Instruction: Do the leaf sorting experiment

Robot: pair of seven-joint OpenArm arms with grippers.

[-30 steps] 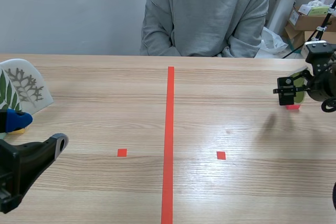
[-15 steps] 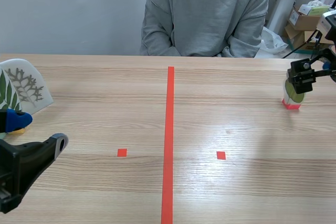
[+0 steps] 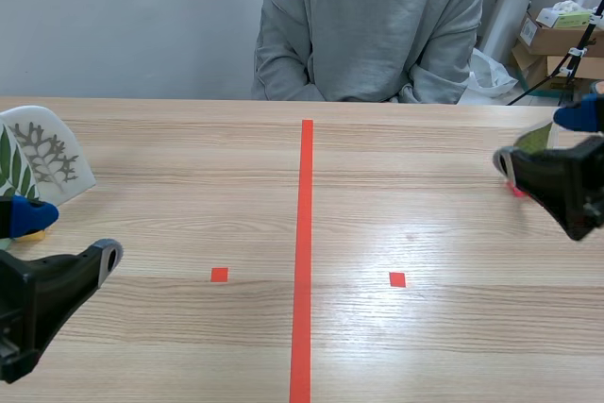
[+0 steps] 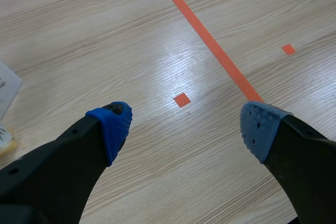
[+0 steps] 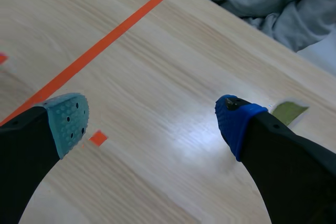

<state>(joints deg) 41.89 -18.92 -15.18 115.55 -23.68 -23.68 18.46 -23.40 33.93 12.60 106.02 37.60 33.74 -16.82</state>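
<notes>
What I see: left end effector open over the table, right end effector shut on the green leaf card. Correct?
No. The right end effector is open and holds nothing; the green leaf card sits just beyond it, as the right wrist view shows. The left end effector is open over the table.

The right gripper (image 3: 545,142) hides most of a leaf card (image 3: 532,136); the scene view's edge crops the left leaf cards (image 3: 42,153).
</notes>
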